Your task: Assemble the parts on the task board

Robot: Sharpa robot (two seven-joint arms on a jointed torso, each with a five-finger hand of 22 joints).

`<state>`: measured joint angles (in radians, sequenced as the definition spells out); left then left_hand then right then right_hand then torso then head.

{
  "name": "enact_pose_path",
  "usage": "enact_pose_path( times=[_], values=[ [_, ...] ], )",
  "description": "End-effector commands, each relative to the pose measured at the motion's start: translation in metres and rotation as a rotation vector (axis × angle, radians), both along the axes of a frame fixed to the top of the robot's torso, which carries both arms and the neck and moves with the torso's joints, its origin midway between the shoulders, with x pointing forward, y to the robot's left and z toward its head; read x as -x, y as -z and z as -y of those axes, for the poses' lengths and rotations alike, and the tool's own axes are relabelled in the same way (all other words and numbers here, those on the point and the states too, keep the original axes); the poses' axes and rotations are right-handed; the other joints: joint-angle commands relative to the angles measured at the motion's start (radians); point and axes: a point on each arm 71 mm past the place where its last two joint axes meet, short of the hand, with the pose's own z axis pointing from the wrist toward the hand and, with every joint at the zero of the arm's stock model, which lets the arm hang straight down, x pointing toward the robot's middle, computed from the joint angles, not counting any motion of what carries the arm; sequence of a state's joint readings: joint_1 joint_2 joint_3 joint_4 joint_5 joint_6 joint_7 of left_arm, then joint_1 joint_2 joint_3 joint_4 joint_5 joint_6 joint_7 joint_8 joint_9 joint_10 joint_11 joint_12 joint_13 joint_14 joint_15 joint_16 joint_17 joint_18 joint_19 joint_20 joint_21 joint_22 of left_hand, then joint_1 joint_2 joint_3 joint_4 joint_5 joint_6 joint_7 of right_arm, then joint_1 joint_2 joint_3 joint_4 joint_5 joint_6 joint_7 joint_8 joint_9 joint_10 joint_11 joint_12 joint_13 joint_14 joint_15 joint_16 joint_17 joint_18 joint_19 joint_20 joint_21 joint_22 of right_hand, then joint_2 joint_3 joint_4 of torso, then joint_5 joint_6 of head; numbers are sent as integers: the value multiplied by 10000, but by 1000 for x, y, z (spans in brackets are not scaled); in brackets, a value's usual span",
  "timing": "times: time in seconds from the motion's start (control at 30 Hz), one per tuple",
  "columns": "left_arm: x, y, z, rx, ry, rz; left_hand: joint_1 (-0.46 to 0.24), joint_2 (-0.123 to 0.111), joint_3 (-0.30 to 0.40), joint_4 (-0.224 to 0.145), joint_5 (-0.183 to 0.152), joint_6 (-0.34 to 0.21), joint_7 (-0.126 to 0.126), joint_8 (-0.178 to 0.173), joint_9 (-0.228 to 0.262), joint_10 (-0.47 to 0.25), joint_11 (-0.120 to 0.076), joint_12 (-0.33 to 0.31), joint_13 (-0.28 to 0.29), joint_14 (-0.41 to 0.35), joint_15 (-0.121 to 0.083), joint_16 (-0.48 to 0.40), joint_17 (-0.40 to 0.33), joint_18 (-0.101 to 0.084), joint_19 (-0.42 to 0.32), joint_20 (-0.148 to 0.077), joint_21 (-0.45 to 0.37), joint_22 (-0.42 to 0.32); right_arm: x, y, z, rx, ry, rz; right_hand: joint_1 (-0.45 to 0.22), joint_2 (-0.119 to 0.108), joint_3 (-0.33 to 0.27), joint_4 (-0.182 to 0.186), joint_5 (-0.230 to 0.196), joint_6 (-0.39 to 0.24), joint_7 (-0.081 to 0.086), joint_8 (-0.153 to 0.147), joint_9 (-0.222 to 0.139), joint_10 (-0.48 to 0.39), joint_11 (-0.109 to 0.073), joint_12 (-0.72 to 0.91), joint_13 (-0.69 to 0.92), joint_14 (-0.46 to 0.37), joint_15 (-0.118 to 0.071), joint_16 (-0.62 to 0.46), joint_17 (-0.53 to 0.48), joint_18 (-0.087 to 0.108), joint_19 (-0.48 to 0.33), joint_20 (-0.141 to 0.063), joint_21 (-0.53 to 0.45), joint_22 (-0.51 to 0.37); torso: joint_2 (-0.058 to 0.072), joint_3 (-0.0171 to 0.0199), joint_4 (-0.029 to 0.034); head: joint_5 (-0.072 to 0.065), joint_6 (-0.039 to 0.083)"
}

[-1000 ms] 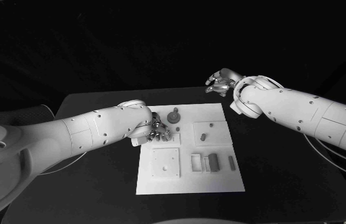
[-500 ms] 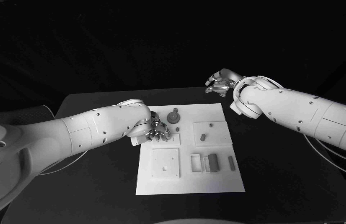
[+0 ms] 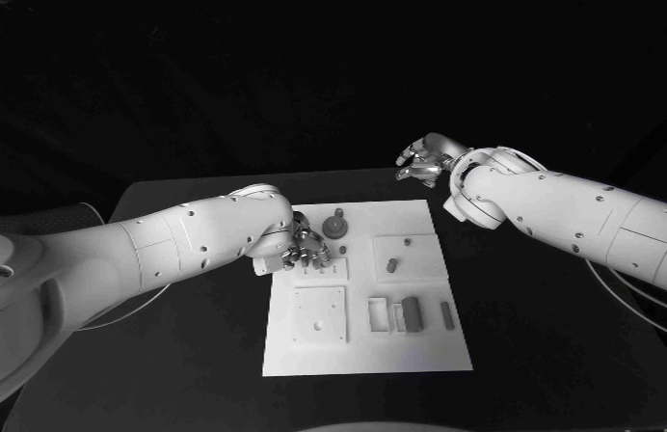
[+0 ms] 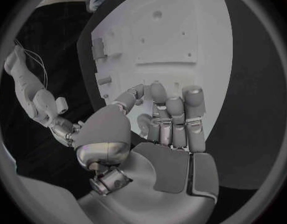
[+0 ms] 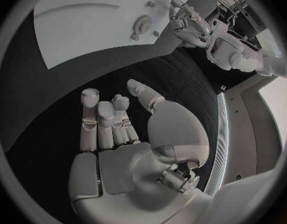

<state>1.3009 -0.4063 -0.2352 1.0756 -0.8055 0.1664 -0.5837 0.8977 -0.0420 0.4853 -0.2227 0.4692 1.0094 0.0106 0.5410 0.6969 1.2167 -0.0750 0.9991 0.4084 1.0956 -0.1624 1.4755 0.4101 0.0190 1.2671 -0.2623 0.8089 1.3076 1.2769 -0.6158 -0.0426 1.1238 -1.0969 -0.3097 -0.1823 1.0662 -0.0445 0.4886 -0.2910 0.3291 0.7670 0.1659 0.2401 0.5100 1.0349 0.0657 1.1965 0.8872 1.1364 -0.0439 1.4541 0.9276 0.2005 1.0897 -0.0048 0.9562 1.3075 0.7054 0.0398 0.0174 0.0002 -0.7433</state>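
Observation:
The white task board [image 3: 364, 350] lies in the middle of the black table. My left hand [image 3: 304, 249] hangs low over the board's left rear part with its fingers [image 4: 171, 119] curled in, and I see nothing in them. A round toothed part [image 3: 335, 227] sits just right of that hand. A small peg [image 3: 393, 264] stands in a square recess, and a dark block [image 3: 411, 310] and a thin bar [image 3: 446, 313] lie further forward. My right hand [image 3: 424, 160] hovers beyond the board's rear right corner, loosely bent and holding nothing [image 5: 112, 119].
A square plate [image 3: 318, 314] with holes sits at the board's front left. Black table [image 3: 528, 355] surrounds the board on every side. The right wrist view shows the board [image 5: 75, 35] and my left hand [image 5: 187, 20] far off.
My left forearm has shifted slightly toward the back, while its hand stays over the same spot on the board. The right arm has not moved.

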Motion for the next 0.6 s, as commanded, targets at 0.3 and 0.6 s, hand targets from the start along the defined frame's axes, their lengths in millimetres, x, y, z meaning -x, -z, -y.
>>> enact_pose_path(
  times=[0.3, 0.6],
  values=[
    [-2, -2, 9, -697, 806, -505, 938, 432, 582, -664, 631, 425, 179, -69, 99, 176, -55, 94, 37, 133, -193, 103, 89, 606, 82, -37, 160, 193, 0, 3, -3, 120, -156, -117, -49, -2, 21, 1, 17, 62, 133, 30, -13, -64, -5, 39, -14, -52, 19, -15, -17, 613, -22, -31, -62, 125, 8, -3, -3, 5, -27],
    [-8, -4, 9, -1021, 876, -326, 965, 421, 581, -659, 650, 440, 174, -79, 109, 191, -60, 98, 42, 146, -200, 110, 100, 601, 88, -36, 170, 191, 0, 3, -3, 122, -162, -122, -46, -2, 23, 0, 20, 60, 134, 29, -14, -65, -5, 40, -16, -53, 19, -15, -18, 613, -23, -31, -63, 125, 4, -3, -7, -16, -27]
  ],
)
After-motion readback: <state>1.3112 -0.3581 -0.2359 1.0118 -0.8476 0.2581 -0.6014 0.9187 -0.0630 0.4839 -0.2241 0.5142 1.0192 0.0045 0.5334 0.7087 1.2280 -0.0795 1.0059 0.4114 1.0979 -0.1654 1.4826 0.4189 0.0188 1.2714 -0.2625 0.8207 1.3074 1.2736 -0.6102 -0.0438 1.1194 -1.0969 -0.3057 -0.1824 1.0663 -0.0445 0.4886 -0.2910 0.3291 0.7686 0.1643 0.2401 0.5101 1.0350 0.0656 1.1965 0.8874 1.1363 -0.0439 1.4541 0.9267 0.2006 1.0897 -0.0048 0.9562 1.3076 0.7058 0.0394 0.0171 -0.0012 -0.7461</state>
